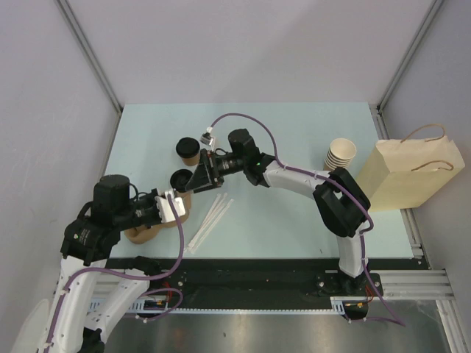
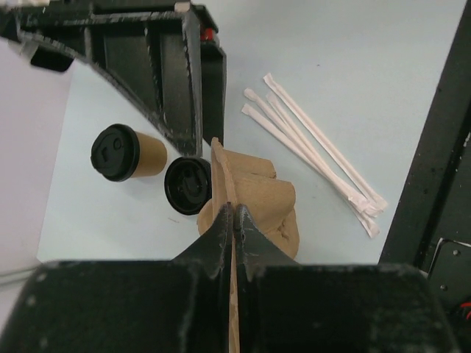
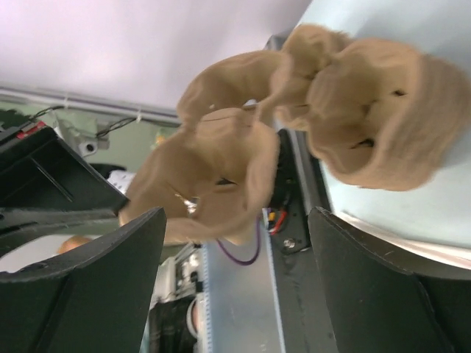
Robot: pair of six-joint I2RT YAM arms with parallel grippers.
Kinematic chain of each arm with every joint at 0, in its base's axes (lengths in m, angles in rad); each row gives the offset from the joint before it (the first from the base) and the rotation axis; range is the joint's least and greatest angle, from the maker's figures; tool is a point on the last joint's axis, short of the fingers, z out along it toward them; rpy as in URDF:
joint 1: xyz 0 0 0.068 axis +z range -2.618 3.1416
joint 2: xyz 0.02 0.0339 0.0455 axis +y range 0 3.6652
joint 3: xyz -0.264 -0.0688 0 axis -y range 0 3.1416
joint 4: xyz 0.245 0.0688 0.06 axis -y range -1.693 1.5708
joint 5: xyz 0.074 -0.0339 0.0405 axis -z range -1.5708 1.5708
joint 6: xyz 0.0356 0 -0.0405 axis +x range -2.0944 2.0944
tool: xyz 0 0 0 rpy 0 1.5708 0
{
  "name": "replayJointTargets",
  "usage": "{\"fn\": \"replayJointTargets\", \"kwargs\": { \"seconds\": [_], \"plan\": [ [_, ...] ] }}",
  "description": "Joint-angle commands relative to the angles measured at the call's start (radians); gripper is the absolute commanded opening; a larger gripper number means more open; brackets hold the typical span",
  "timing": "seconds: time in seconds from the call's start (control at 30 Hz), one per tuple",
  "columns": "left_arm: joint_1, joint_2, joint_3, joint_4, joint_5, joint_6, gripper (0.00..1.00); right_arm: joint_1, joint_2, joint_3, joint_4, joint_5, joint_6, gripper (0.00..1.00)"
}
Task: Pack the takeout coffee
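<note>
The takeout coffee [image 1: 188, 151] [image 2: 125, 153], a brown paper cup with a black lid, stands at mid-table. A second black lid [image 1: 180, 179] [image 2: 188, 184] sits closer to the carrier; whether a cup is under it I cannot tell. My left gripper [image 1: 171, 208] [image 2: 234, 209] is shut on the edge of a brown moulded pulp cup carrier [image 2: 261, 198] [image 1: 141, 234] [image 3: 368, 103]. My right gripper [image 1: 204, 175] [image 3: 235, 279] is open just beyond the carrier, with nothing between its fingers [image 3: 96, 287].
Several paper-wrapped straws [image 1: 210, 220] [image 2: 316, 151] lie right of the carrier. A stack of lidless tan cups [image 1: 340, 154] stands at the right. A kraft paper bag [image 1: 412, 173] with handles lies at the table's right edge.
</note>
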Motion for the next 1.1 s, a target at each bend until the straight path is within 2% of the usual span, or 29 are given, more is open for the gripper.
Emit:
{"fn": "replayJointTargets", "kwargs": {
  "seconds": [0.0,0.13,0.23,0.33,0.4,0.43,0.5,0.53,0.63,0.87,0.9,0.97,1.0,1.07],
  "plan": [
    [-0.038,-0.019,-0.017,-0.037,0.04,0.082,0.0,0.033,0.042,-0.005,0.138,-0.058,0.092,0.84],
    [-0.057,-0.029,-0.03,-0.033,0.032,0.085,0.0,0.048,0.057,-0.005,0.142,-0.06,0.099,0.82],
    [-0.063,-0.03,-0.035,-0.021,0.031,0.081,0.0,0.064,0.073,-0.005,0.119,-0.058,0.081,0.76],
    [-0.066,-0.026,-0.034,-0.01,0.031,0.081,0.0,0.079,0.088,-0.005,0.105,-0.066,0.066,0.55],
    [-0.068,-0.021,-0.029,-0.001,0.027,0.079,0.0,0.084,0.094,-0.004,0.116,-0.075,0.072,0.49],
    [-0.068,-0.021,-0.024,0.002,0.024,0.079,0.0,0.085,0.094,-0.005,0.124,-0.084,0.075,0.4],
    [-0.066,-0.021,-0.018,0.01,0.018,0.082,0.0,0.085,0.087,-0.005,0.141,-0.091,0.081,0.34],
    [-0.068,-0.022,-0.017,0.012,0.015,0.084,0.0,0.085,0.077,-0.005,0.144,-0.092,0.08,0.21],
    [-0.068,-0.025,-0.009,0.015,0.009,0.075,0.0,0.078,0.051,-0.005,0.132,-0.094,0.064,0.0],
    [-0.069,-0.052,-0.007,0.044,-0.032,0.027,0.0,0.039,-0.041,-0.007,0.015,-0.057,-0.034,0.0],
    [-0.069,-0.053,-0.004,0.048,-0.041,0.018,0.03,0.033,-0.051,-0.007,0.004,-0.051,-0.045,0.0],
    [-0.069,-0.053,0.0,0.058,-0.061,-0.01,0.21,0.01,-0.074,-0.007,-0.026,-0.042,-0.074,0.0],
    [-0.068,-0.053,0.008,0.059,-0.068,-0.017,0.42,0.003,-0.096,-0.007,-0.036,-0.035,-0.083,0.0],
    [-0.069,-0.052,0.014,0.073,-0.091,-0.048,0.6,-0.028,-0.116,-0.01,-0.057,-0.031,-0.106,0.0]
  ]
}}
